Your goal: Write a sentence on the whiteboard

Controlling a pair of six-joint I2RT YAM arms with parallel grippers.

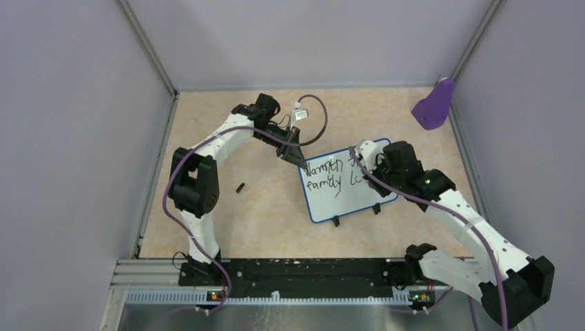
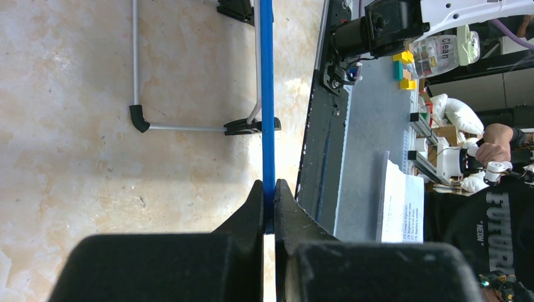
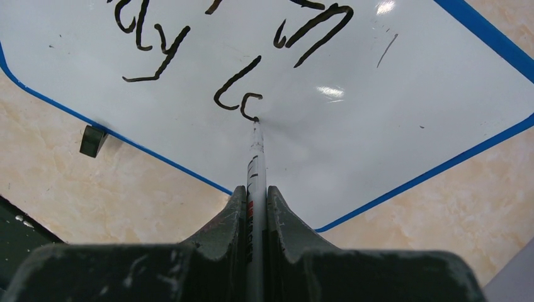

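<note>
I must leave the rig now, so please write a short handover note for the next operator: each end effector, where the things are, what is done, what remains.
Left end effector: shut on the whiteboard at its blue rim, far-left corner.
Right end effector: shut on the marker, tip touching the board.
Done: the sentence reads "Warmth", then a part hidden by the right arm, then "family" and two letters of a last word.
Left: finish that word, lift the marker, release the board.

lavender walls point(image 1: 69, 138), beige marbled tabletop point(image 1: 262, 221)
</note>
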